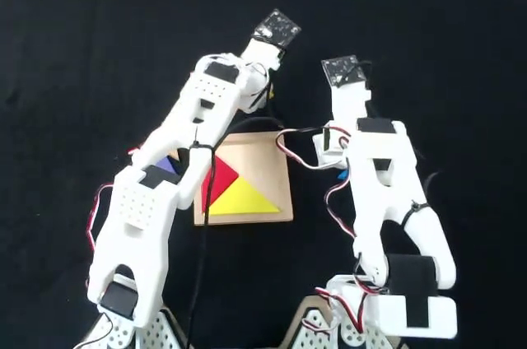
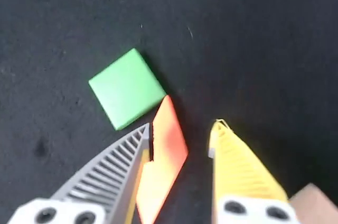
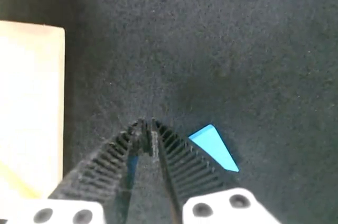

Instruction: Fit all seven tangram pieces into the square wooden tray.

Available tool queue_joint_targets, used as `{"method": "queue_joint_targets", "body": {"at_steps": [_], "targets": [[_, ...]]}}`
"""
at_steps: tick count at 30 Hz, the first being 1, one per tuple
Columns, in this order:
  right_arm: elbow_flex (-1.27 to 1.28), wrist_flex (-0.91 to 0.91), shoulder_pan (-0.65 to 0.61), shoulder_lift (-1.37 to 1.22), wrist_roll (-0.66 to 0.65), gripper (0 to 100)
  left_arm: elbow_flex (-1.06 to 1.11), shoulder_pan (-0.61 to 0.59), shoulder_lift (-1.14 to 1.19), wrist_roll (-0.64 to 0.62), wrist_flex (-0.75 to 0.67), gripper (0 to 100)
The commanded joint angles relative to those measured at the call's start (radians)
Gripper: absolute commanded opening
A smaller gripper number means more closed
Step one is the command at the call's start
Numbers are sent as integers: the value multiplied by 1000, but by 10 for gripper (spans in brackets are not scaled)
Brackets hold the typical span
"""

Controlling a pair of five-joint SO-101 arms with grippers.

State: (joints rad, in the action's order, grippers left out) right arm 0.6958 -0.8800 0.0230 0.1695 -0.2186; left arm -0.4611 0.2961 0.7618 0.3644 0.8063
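Nearest the arm bases, the square wooden tray lies on the black counter between the two arms. A red triangle and a yellow triangle lie flat inside it, edge to edge, which probably leaves the bare wood for the remaining shapes. A blue-violet piece peeks out beside the left arm; whether it sits in the tray I cannot tell.

Just beside the tray's edge, the right gripper hangs with its fingers pressed together on nothing, and a blue triangle lies on the counter close to it.

Farther off, the left gripper is parted around a tilted orange piece, which leans on one finger with a gap to the other, seemingly a grasp not yet closed. A green square lies just beyond it.

No readable writing shows.
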Motion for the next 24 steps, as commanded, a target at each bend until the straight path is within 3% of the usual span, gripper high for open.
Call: {"method": "queue_joint_targets", "body": {"at_steps": [1,5,10,19,24], "targets": [[-4,15,-15,41,-12,11,5,19,-14,-126,-57,177],[-4,15,-15,41,-12,11,-4,35,-14,-293,-104,160],[1,15,-15,41,-14,11,1,36,-14,-462,-193,26],[38,64,-15,41,-14,12,28,4,35,-493,-190,30],[39,60,-15,41,-14,12,7,-24,51,-494,-106,29]]}}
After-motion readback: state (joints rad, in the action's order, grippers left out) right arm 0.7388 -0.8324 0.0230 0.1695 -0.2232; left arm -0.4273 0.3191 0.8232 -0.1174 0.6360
